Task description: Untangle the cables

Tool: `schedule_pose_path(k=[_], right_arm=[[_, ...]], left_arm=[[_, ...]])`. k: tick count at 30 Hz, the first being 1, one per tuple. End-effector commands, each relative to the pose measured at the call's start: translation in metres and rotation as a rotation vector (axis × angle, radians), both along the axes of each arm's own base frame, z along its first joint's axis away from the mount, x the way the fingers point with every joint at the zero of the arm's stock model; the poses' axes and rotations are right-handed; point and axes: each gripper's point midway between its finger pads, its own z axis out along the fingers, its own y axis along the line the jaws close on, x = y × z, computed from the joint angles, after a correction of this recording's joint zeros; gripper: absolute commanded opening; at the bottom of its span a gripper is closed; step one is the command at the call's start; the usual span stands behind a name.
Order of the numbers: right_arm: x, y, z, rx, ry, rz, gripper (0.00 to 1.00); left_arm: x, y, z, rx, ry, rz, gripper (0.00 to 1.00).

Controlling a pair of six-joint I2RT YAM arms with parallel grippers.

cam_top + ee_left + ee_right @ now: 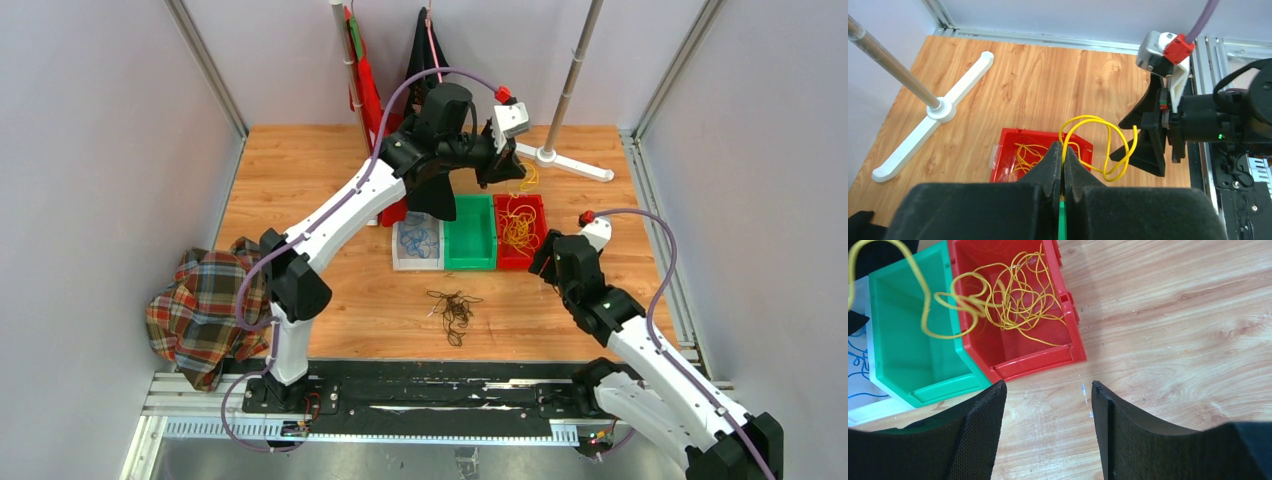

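Note:
My left gripper (1064,150) is shut on a yellow cable (1109,150), whose loops dangle above the red bin (1007,150). In the top view that gripper (508,172) hangs over the bin's far end. More yellow cables (1018,300) lie tangled in the red bin (1028,360). Blue cables (417,240) sit in a white bin (398,262). A dark cable bundle (452,308) lies loose on the table. My right gripper (1048,385) is open over bare wood by the red bin's near right corner, holding nothing.
A green bin (470,235) stands between the white and red bins, with nothing in it. A pole stand with a white cross base (560,160) is at the back right. Plaid cloth (200,305) lies at the left edge. Red and black garments (365,85) hang at the back.

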Motion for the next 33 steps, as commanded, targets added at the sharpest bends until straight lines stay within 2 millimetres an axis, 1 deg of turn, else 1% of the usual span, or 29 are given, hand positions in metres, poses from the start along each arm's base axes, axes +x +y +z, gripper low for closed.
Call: schedule_pose_path(k=[1, 4, 7, 9, 13, 16, 19, 20, 21, 22, 23, 25, 26, 30, 33], right_arm=[[-0.002, -0.014, 0.003, 0.008, -0.017, -0.067, 0.63], [-0.003, -0.018, 0.013, 0.032, -0.048, -0.089, 0.62], [-0.005, -0.026, 0.025, 0.046, -0.078, -0.124, 0.61], [-0.006, -0.030, 0.029, 0.037, -0.082, -0.137, 0.61], [-0.004, -0.035, 0.029, 0.033, -0.066, -0.154, 0.62], [-0.003, -0.036, 0.025, 0.039, -0.043, -0.160, 0.62], [-0.001, -0.036, 0.025, 0.044, -0.041, -0.162, 0.62], [0.000, -0.036, 0.027, 0.046, -0.043, -0.162, 0.62], [0.001, -0.036, 0.028, 0.047, -0.045, -0.161, 0.62], [0.002, -0.036, 0.031, 0.049, -0.049, -0.159, 0.62], [0.002, -0.037, 0.033, 0.050, -0.052, -0.157, 0.62], [0.004, -0.041, 0.038, 0.046, -0.060, -0.164, 0.62], [0.005, -0.036, 0.039, 0.057, -0.056, -0.139, 0.62], [0.007, -0.038, 0.043, 0.065, -0.059, -0.138, 0.62], [0.006, -0.039, 0.044, 0.072, -0.066, -0.140, 0.61]], left_arm=[[0.007, -0.013, 0.006, -0.047, -0.011, -0.001, 0.00], [0.014, -0.017, -0.015, -0.019, -0.005, 0.009, 0.00], [0.022, -0.020, -0.040, 0.022, 0.001, 0.025, 0.00], [0.030, -0.022, -0.058, 0.056, -0.004, 0.052, 0.00], [0.042, -0.027, -0.093, 0.116, 0.008, 0.097, 0.00], [0.042, -0.036, -0.114, 0.149, 0.013, 0.099, 0.00], [0.040, -0.047, -0.135, 0.195, -0.029, 0.106, 0.02], [0.042, -0.049, -0.145, 0.230, -0.060, 0.124, 0.07], [0.044, -0.051, -0.158, 0.278, -0.099, 0.142, 0.16], [0.046, -0.051, -0.168, 0.330, -0.146, 0.151, 0.21], [0.047, -0.051, -0.175, 0.373, -0.178, 0.156, 0.25], [0.050, -0.050, -0.185, 0.413, -0.180, 0.178, 0.32], [0.052, -0.049, -0.186, 0.417, -0.180, 0.191, 0.35], [0.055, -0.042, -0.187, 0.436, -0.206, 0.210, 0.49], [0.054, -0.035, -0.177, 0.441, -0.205, 0.216, 0.59]])
